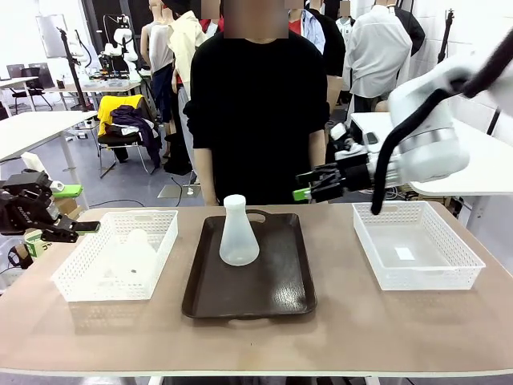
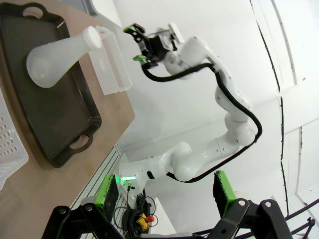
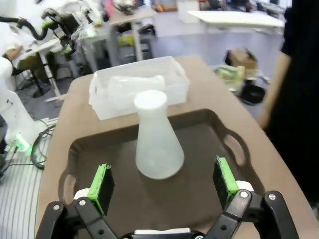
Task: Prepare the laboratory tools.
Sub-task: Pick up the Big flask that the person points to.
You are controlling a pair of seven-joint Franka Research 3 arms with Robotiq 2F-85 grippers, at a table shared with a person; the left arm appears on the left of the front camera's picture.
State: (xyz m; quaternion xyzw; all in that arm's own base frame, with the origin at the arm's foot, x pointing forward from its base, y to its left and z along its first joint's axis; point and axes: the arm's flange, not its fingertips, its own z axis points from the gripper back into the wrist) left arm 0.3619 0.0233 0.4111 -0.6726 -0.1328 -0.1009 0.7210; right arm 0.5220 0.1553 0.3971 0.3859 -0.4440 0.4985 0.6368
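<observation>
Front view: one conical flask [image 1: 239, 233] stands upright in the middle of the dark brown tray [image 1: 280, 281] on the table [image 1: 337, 337]. At its 9 o'clock the second flask [image 1: 132, 253] lies in a white mesh basket [image 1: 80, 277], pale and hard to make out. The left tool [image 1: 84, 230] and the right tool [image 1: 303, 184] are wide open, holding nothing.

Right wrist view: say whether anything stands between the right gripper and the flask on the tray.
Nothing visible does. The flask stands upright on the tray ahead of the right gripper, jaws open, bare tray between.
</observation>
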